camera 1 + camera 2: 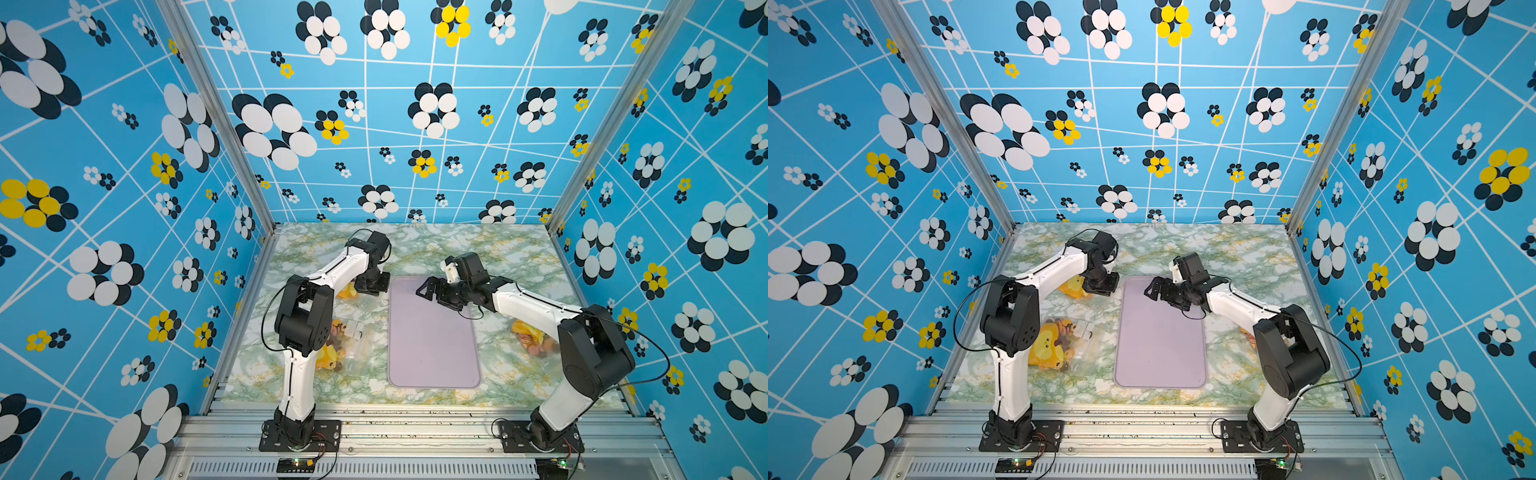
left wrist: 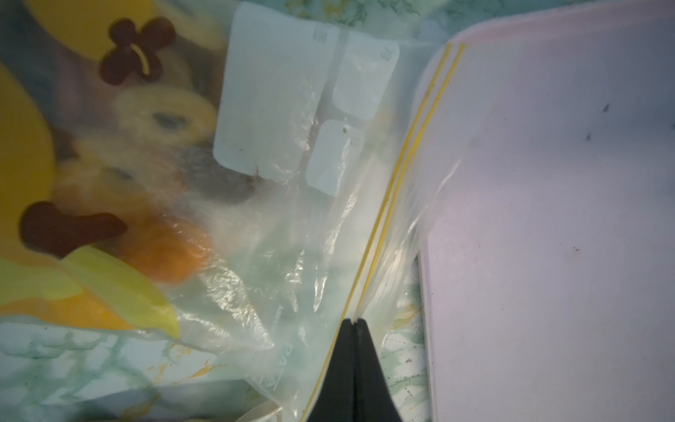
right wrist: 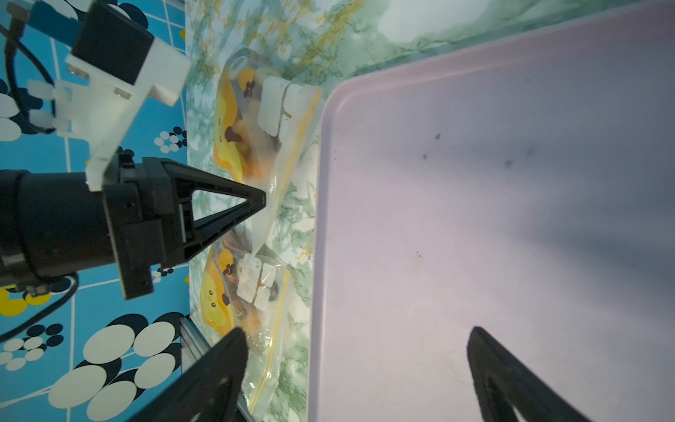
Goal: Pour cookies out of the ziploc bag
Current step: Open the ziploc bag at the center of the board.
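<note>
Your left end effector (image 2: 352, 321) is pressed together on the zip edge of the bag (image 2: 292, 237), at the corner beside the tray (image 2: 548, 219). That grip should let you lift the mouth over the tray. The cookies (image 2: 164, 117) sit inside, bunched away from the zip. Your right end effector (image 3: 356, 334) hangs spread over the tray, empty, probably ready for the other edge. The worktop (image 1: 519, 257) is green-veined marble print, enclosed by blue flowered walls (image 1: 124, 166).
</note>
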Available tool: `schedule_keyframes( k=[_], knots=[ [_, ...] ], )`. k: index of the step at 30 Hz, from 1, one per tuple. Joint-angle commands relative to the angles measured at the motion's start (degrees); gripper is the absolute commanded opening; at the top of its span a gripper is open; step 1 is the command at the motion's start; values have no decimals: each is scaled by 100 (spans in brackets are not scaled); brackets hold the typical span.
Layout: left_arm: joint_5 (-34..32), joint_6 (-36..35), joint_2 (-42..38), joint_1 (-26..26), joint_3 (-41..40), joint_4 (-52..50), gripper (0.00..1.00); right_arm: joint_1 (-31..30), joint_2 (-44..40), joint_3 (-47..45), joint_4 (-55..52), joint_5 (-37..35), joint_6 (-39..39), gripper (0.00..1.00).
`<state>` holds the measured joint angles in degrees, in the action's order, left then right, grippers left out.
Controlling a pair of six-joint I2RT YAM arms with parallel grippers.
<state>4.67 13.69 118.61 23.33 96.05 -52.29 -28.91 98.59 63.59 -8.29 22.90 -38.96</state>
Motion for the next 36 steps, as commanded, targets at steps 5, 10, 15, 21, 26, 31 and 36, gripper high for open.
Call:
schedule_keyframes(
  k=[5, 10, 15, 21, 26, 31, 36],
  knots=[
    [5, -74, -57, -48, -113, -9, 0, -344, 875, 573, 756, 424, -734, 73],
    [75, -64, -66, -58, -115, 26, 0, -575, 1367, 956, 1058, 477, -974, 60],
    [111, -70, -100, -52, -137, 25, 0, -716, 1800, 1276, 1396, 608, -1218, 49],
    [183, -21, -175, -65, -218, 54, 0, -772, 2145, 1495, 1739, 716, -1484, 38],
    [178, 25, -236, -76, -262, 80, 0, -817, 2305, 1636, 1779, 733, -1524, 32],
    [216, 34, -260, -127, -254, 92, 0, -862, 2410, 1718, 1735, 726, -1517, 29],
    [239, 29, -275, -145, -253, 90, 0, -911, 2562, 1831, 1691, 716, -1497, 27]
  ],
)
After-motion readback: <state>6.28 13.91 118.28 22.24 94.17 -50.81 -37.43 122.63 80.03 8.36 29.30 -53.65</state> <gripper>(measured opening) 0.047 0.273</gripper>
